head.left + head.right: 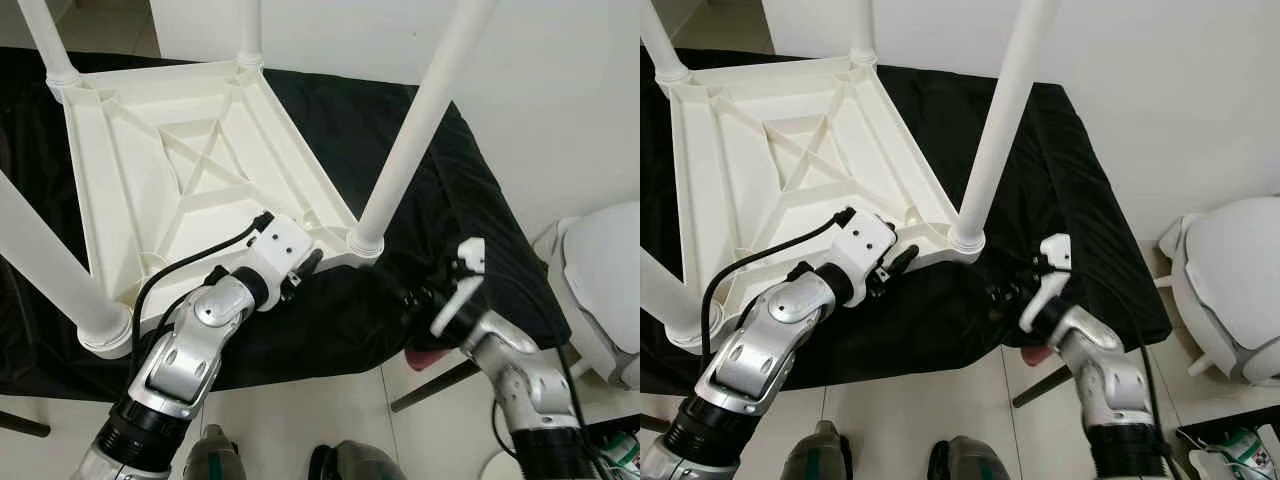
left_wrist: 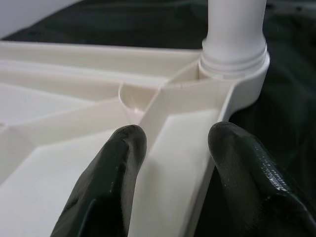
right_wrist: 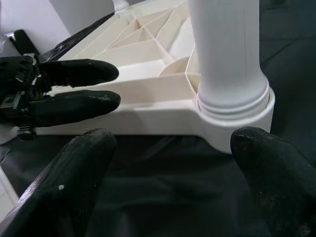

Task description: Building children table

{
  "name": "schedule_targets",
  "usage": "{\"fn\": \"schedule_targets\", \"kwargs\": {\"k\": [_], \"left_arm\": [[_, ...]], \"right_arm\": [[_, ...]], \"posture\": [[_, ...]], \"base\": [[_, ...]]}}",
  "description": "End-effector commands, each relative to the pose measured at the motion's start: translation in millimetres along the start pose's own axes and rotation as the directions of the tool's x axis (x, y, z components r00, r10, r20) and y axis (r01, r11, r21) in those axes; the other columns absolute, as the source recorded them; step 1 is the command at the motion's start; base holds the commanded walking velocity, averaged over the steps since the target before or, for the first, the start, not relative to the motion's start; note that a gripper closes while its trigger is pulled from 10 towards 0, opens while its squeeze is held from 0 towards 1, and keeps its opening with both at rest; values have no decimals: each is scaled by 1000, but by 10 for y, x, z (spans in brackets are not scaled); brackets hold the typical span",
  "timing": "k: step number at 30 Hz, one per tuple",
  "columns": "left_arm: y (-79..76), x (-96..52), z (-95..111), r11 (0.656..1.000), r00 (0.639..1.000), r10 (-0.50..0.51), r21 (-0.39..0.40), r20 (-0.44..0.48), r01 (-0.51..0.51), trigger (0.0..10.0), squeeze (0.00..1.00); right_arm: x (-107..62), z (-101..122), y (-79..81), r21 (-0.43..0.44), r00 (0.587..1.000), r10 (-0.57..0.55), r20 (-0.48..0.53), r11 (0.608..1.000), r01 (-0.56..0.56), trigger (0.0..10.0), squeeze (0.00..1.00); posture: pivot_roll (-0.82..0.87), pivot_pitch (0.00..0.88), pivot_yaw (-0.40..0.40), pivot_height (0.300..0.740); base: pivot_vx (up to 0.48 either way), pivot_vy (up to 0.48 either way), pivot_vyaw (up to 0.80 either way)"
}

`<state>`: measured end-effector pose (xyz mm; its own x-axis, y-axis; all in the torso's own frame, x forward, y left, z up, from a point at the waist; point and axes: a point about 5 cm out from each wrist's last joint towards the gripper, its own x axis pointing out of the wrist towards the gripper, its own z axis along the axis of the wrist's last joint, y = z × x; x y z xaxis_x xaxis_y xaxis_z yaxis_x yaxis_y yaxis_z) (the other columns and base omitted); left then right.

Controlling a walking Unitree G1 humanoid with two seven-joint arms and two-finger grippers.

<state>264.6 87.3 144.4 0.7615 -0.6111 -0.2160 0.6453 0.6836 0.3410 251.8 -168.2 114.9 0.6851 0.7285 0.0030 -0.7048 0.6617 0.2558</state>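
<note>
The white plastic children's table (image 1: 200,160) lies upside down on a black cloth (image 1: 420,170), with its white legs standing up. The near right leg (image 1: 420,120) sits in its corner socket (image 1: 366,240). My left gripper (image 1: 305,268) is at the table's near edge, just left of that socket. It is open, its fingertips (image 2: 131,136) straddling the rim wall (image 2: 168,118) without clamping it. My right gripper (image 1: 415,295) hovers low over the cloth, to the right of the socket (image 3: 232,106) and pointing at it. It is open, with nothing between its fingers (image 3: 89,148).
The black cloth covers a low stand whose dark leg (image 1: 435,385) reaches the tiled floor. A white rounded object (image 1: 600,290) stands on the floor at the right. A white wall (image 1: 560,90) rises behind. My own feet (image 1: 345,465) are at the near edge.
</note>
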Motion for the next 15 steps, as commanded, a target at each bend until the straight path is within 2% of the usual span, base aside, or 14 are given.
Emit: {"fn": "schedule_targets", "kwargs": {"k": [1,4,7,10,15], "left_arm": [[-79,-13,-26,997,997,-75,10,-18,75,10000,0],[-84,-44,-52,996,996,-90,18,-28,90,10000,0],[-78,-84,-62,995,994,-100,15,-34,100,10000,0],[-59,-164,-63,994,992,-113,0,-54,113,10000,0],[-100,-333,-57,986,983,-165,7,-76,166,10000,0]], "right_arm": [[-21,32,5,-9,1000,23,1,1000,-23,10000,0],[-26,87,-26,-21,1000,7,28,1000,-6,10000,0],[0,183,-106,-58,995,-70,77,996,74,10000,0],[61,282,-152,-106,986,-113,122,986,126,10000,0],[156,389,-209,-119,970,-161,179,976,184,10000,0]], "posture": [[-15,44,-86,740],[-18,41,-81,740],[-19,39,-78,740],[-21,37,-76,740],[-1,37,-89,740]], "base": [[0,0,0],[0,0,0],[0,0,0],[0,0,0],[0,0,0]]}}
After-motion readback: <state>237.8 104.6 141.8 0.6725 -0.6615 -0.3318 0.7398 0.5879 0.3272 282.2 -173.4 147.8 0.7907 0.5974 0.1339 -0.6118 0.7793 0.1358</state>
